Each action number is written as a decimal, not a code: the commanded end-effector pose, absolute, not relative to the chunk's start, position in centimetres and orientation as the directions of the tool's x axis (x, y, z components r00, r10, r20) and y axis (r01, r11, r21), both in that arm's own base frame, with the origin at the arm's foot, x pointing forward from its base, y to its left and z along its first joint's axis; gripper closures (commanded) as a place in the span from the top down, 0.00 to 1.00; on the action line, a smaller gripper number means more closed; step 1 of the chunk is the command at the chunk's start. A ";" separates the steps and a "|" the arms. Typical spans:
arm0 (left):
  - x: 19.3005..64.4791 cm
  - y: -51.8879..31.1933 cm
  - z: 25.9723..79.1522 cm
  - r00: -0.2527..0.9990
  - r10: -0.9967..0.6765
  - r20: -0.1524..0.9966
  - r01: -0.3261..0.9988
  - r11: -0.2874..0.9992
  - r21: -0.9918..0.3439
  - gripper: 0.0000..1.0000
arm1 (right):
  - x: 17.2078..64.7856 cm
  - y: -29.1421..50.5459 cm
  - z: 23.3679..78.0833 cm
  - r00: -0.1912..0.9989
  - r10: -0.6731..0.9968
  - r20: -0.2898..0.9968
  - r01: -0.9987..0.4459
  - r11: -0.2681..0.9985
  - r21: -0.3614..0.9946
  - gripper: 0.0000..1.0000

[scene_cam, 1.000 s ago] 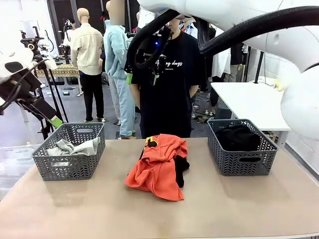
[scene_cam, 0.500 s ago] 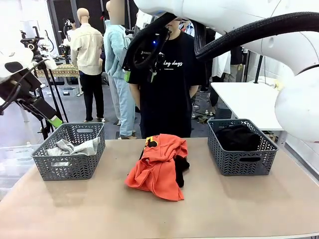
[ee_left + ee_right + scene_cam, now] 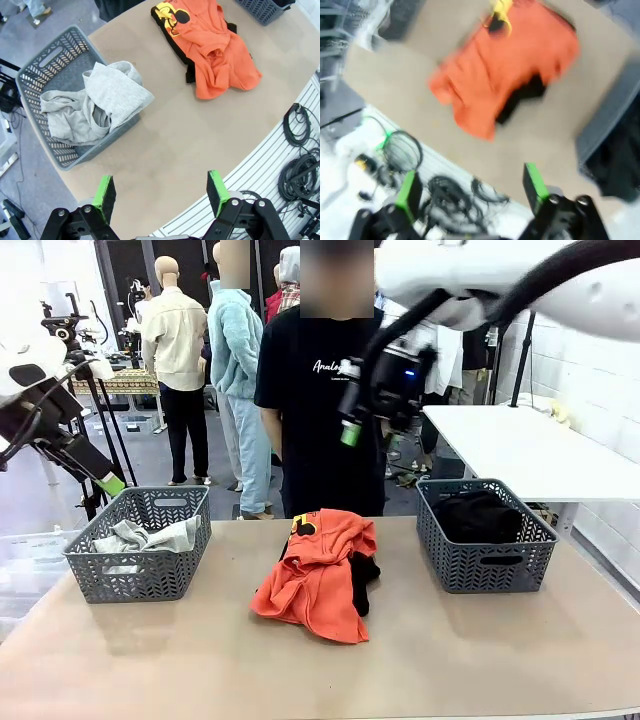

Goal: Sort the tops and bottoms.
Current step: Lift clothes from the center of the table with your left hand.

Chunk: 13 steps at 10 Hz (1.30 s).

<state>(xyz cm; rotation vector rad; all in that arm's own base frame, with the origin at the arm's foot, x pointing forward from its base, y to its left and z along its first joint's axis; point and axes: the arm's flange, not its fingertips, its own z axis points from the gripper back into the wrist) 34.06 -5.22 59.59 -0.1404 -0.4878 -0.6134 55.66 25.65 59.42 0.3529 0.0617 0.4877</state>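
Observation:
The bright orange-red top [image 3: 318, 575] lies crumpled mid-table, over a plain black bottom [image 3: 366, 574] that peeks out at its right side. The light grey top [image 3: 148, 536] sits in the left basket [image 3: 137, 580]. More black bottoms [image 3: 482, 514] fill the right basket [image 3: 485, 565]. My right gripper [image 3: 366, 430] hangs open high above the pile; its blurred wrist view shows the orange top [image 3: 505, 65], the black cloth [image 3: 527, 95] and open fingers [image 3: 534, 182]. My left gripper [image 3: 160, 187] is open, high over the table's left front; its wrist view shows the grey top [image 3: 95, 102] and the orange top [image 3: 215, 45].
A person in a black T-shirt with white script [image 3: 325, 390] stands at the table's far edge, hands behind the pile. A white side table [image 3: 510, 445] stands behind the right basket. Bare tabletop [image 3: 200, 660] runs along the front. Cables [image 3: 300, 165] lie beyond the near edge.
My right arm has swung from the upper left of centre to the right, and its gripper now hangs right of the person's chest. The left arm and the garments have not moved.

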 end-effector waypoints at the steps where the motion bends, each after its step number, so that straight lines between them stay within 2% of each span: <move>1: 34.0 -5.1 59.6 0.713 -0.511 0.479 0.576 0.817 0.014 0.95 | 44.0 18.2 54.2 0.918 0.393 -0.047 -0.348 0.859 0.374 1.00; 3: 34.0 -5.1 59.6 0.713 -0.511 0.479 0.576 0.817 0.014 0.95 | 38.5 14.0 52.1 0.953 0.302 0.026 -0.285 0.862 0.419 1.00; 4: 34.0 -5.1 59.6 0.713 -0.511 0.479 0.576 0.817 0.014 0.95 | 37.1 13.2 52.1 0.968 0.241 0.069 -0.247 0.867 0.434 1.00; 5: 34.0 -5.1 59.6 0.713 -0.511 0.479 0.576 0.817 0.014 0.95 | 37.9 12.9 52.8 0.973 0.173 0.151 -0.225 0.844 0.486 1.00; 6: 34.0 -5.1 59.6 0.713 -0.511 0.479 0.576 0.817 0.014 0.95 | 41.9 13.5 55.0 0.957 0.287 -0.041 -0.247 0.881 0.404 1.00; 8: 34.0 -5.1 59.6 0.713 -0.511 0.479 0.576 0.817 0.014 0.95 | 41.9 13.5 55.0 0.957 0.287 -0.041 -0.247 0.881 0.404 1.00; 9: 34.0 -5.1 59.6 0.713 -0.511 0.479 0.576 0.817 0.014 0.95 | 39.0 12.6 54.1 0.972 0.234 0.014 -0.217 0.875 0.433 1.00; 10: 34.0 -5.1 59.6 0.713 -0.511 0.479 0.576 0.817 0.014 0.95 | 40.4 15.6 55.8 0.939 0.345 -0.004 -0.337 0.919 0.203 1.00; 12: 34.0 -5.1 59.6 0.713 -0.511 0.479 0.576 0.817 0.014 0.95 | 41.1 15.1 58.9 0.859 0.513 0.006 -0.512 0.857 -0.055 1.00; 13: 34.0 -5.1 59.6 0.713 -0.511 0.479 0.576 0.817 0.014 0.95 | 41.4 14.4 59.3 0.813 0.581 0.038 -0.573 0.810 -0.129 1.00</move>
